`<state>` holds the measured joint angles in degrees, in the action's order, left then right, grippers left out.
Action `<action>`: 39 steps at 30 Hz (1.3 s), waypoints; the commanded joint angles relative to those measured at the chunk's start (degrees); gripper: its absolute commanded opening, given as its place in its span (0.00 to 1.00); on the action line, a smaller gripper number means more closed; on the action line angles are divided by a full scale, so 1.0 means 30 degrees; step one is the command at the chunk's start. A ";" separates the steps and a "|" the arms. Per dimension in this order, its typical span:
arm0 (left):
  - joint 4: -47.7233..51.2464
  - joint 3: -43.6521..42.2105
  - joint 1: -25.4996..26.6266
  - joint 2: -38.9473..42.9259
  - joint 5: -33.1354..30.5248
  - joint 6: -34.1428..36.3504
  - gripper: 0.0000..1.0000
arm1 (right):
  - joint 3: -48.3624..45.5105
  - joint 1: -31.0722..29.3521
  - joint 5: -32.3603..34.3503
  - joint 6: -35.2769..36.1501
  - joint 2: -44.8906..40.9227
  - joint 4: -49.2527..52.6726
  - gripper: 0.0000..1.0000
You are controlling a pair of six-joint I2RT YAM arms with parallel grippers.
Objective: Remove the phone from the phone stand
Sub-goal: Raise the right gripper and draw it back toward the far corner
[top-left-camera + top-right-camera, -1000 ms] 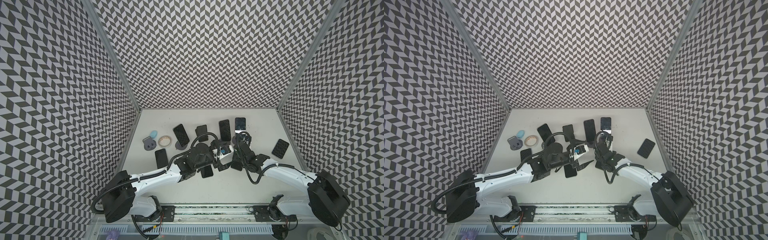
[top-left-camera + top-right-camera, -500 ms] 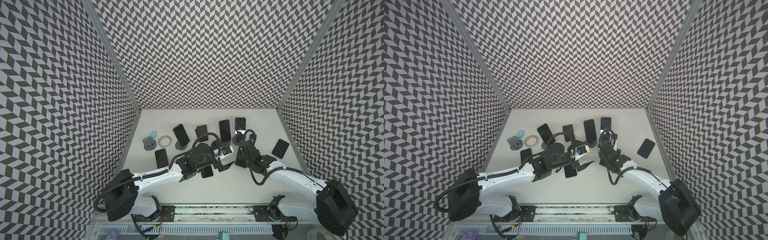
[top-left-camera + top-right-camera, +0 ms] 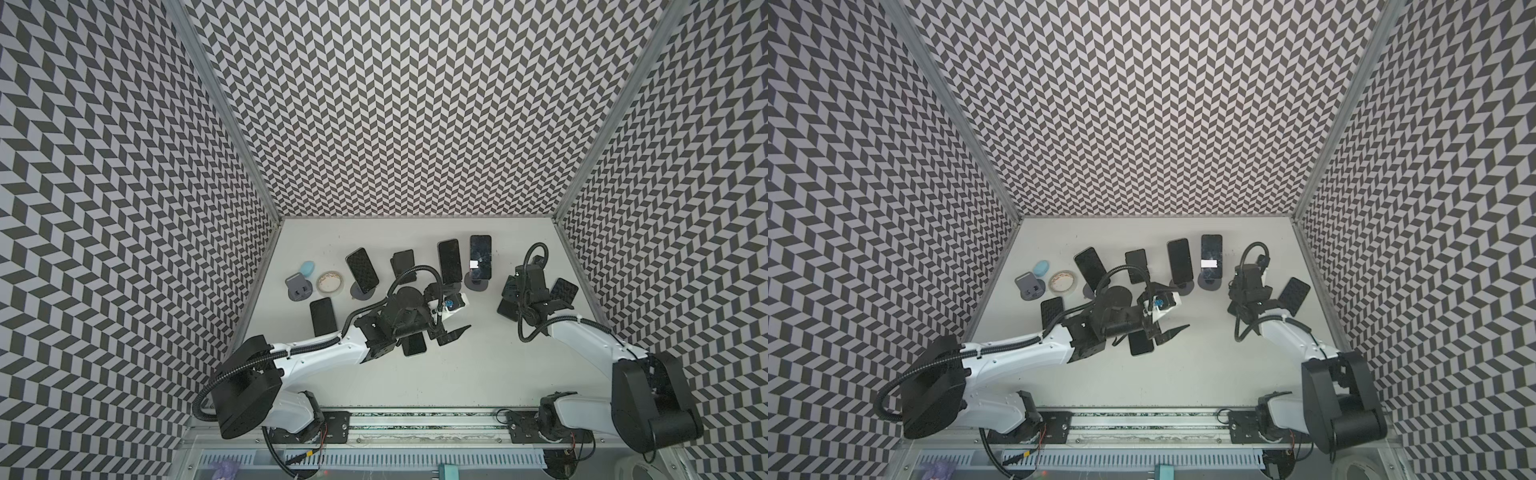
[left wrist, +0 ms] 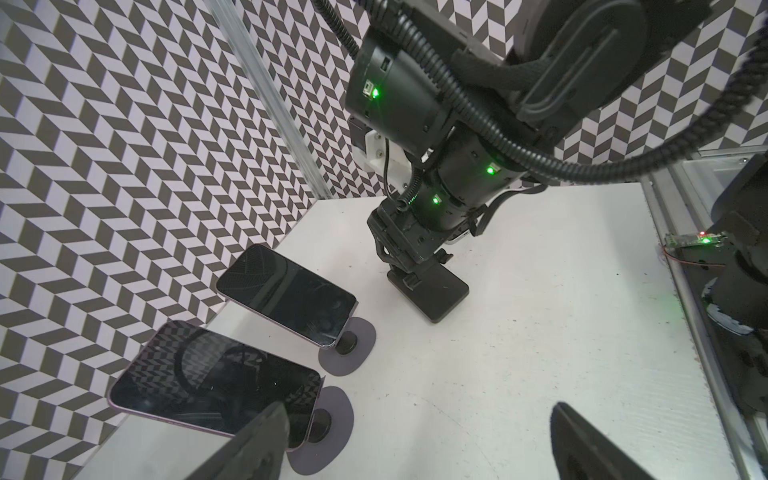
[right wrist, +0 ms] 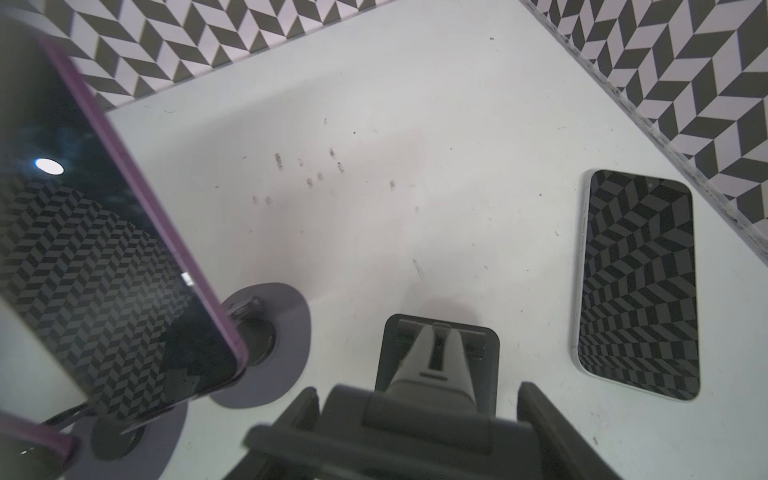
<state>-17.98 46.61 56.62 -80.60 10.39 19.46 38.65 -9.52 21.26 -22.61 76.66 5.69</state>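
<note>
The right arm has swung from the middle of the worktop (image 3: 457, 395) toward its right edge, taking the folding stand (image 3: 506, 309) with it. The right gripper (image 5: 417, 399) is clamped on this stand, which carries no phone. Whether the stand's foot touches the worktop cannot be confirmed. The left gripper (image 3: 454, 319) has stayed near the middle, jaws wide apart and empty. The phone (image 3: 414, 344) lies flat beneath the left arm. By this layout, phone and stand are already separated, and only releasing the stand appears to remain.
</note>
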 commanded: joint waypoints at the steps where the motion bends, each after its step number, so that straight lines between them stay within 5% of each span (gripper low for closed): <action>1: -0.0532 0.0416 0.0082 -0.0342 0.0484 -0.0511 0.98 | 0.1362 0.1016 -0.1265 0.0815 0.0915 -0.1912 0.58; 39: -0.0303 0.0694 0.0074 -0.0908 0.0405 -0.0777 0.98 | 0.4899 0.2909 -0.1248 0.1164 0.6038 -0.1352 0.70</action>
<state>-18.37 46.76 56.62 -82.83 10.81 17.02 51.64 -1.32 16.36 -19.49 92.49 4.10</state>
